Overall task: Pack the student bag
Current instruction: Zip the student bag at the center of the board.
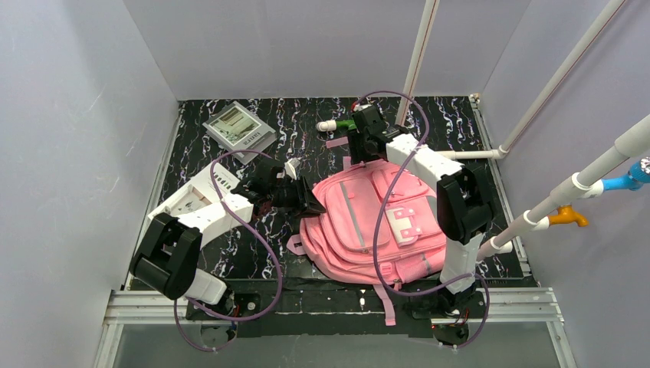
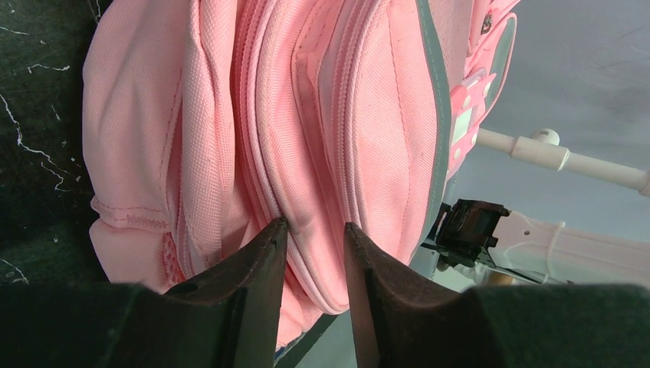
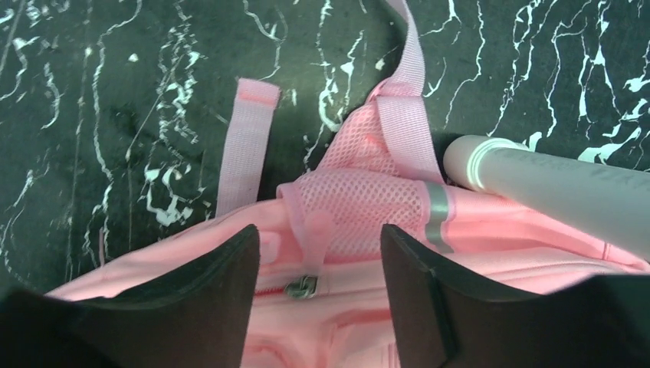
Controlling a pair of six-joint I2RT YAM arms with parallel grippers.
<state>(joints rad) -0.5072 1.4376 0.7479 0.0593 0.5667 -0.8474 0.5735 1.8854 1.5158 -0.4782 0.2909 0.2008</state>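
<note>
The student bag [image 1: 368, 222], a pink backpack with a grey stripe, lies flat in the middle of the black marbled table. My left gripper [image 1: 310, 201] is at the bag's left edge. In the left wrist view its gripper [image 2: 316, 226] is part open around a ridge of the student bag's fabric [image 2: 306, 153] beside a zipper seam. My right gripper [image 1: 360, 149] hovers over the bag's top end. In the right wrist view it [image 3: 318, 234] stands open, with a metal zipper pull [image 3: 304, 287] and the pink mesh handle [image 3: 360, 199] between its fingers, untouched.
A grey boxed item [image 1: 239, 129] lies at the back left. A white flat object [image 1: 201, 195] sits under the left arm. A green and white cylinder [image 1: 337, 124] rests behind the bag, its green end beside the right gripper. White pipes [image 1: 475, 153] border the right side.
</note>
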